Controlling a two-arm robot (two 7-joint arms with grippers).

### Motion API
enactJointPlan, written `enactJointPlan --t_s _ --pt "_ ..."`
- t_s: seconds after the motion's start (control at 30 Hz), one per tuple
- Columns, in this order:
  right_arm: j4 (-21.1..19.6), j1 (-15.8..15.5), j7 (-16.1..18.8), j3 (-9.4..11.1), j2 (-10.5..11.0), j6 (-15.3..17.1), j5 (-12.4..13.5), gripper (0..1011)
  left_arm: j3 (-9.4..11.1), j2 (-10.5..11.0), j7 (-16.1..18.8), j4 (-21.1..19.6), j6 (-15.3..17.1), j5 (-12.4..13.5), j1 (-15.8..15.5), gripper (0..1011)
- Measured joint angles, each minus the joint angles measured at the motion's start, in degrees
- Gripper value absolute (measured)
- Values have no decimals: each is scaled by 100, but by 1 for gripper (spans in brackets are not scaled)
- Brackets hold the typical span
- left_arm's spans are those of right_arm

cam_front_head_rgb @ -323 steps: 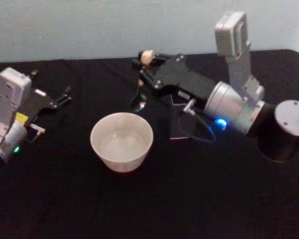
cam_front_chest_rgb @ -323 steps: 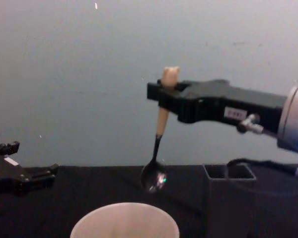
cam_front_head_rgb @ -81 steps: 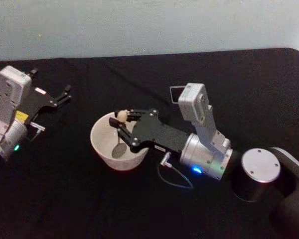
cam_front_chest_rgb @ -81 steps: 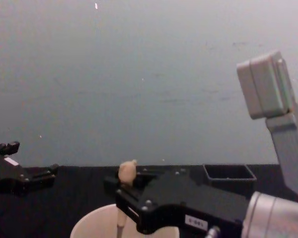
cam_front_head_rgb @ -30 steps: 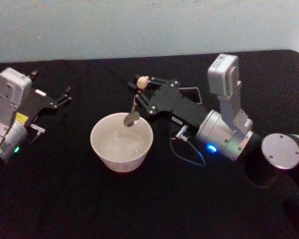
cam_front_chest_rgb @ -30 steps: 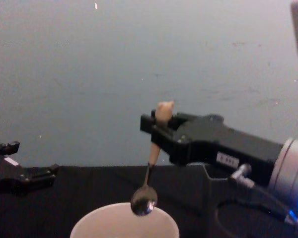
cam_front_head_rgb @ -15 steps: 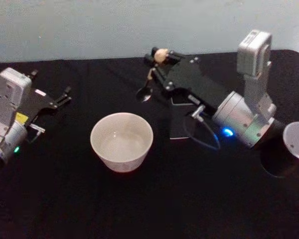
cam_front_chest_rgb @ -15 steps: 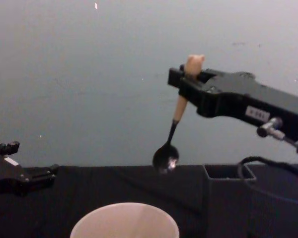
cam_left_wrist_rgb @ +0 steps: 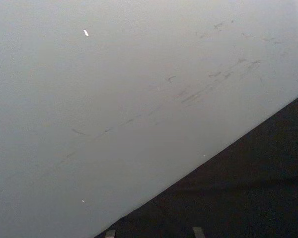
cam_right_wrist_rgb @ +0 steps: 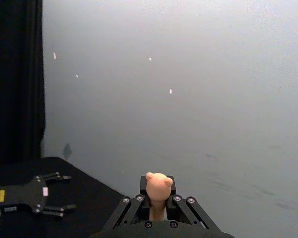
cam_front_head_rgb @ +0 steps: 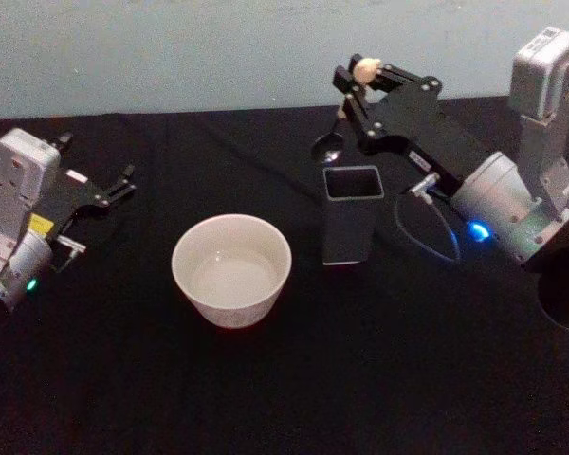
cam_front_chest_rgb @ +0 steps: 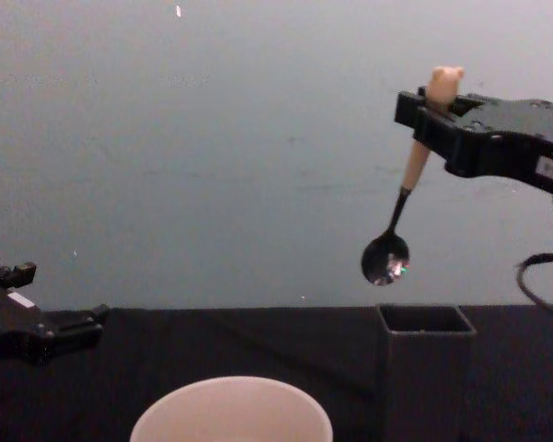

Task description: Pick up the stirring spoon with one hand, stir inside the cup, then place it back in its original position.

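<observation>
We see the stirring spoon [cam_front_chest_rgb: 404,208] as a slim thing: a beige handle capped by a small bear-like knob, a thin dark neck, and a round, glossy metal bowl that catches a glint of light. It hangs in the air, tilted, with its bowl just above the open mouth of the holder [cam_front_head_rgb: 351,212], a dark grey, matte, square-sided box standing upright on the black cloth of the table [cam_front_head_rgb: 266,379]. The cup [cam_front_head_rgb: 231,268] is wide and round, smooth and pale cream, and sits on the cloth to the robot's left of the holder, near it but apart. A plain pale wall [cam_front_chest_rgb: 212,166] rises behind the table. Nothing lies between the spoon's bowl and the holder's opening. The right gripper [cam_front_head_rgb: 360,85] reaches in from the robot's right, raised well above the table, its black jaws pinching the handle just under the knob, which sticks up between them in the right wrist view. The left gripper [cam_front_head_rgb: 123,185] rests low at the robot's left side of the table, well apart from the cup, its dark fingers [cam_front_chest_rgb: 74,322] spread and holding nothing.
</observation>
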Motion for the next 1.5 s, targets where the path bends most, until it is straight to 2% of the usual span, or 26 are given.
enactJointPlan --t_s 0.37,0.63,1.07,1.5 --pt "-260 -281 -78 211 138 232 -82 171 0 0 0 0 0 0 0 1001" --pt "-262 -345 -82 239 147 316 -141 171 0 0 0 0 0 0 0 1001" --pt "-9 -323 -74 152 91 438 -244 171 0 0 0 0 0 0 0 1001" --pt "241 -367 -28 2 78 744 -278 171 0 0 0 0 0 0 0 1001"
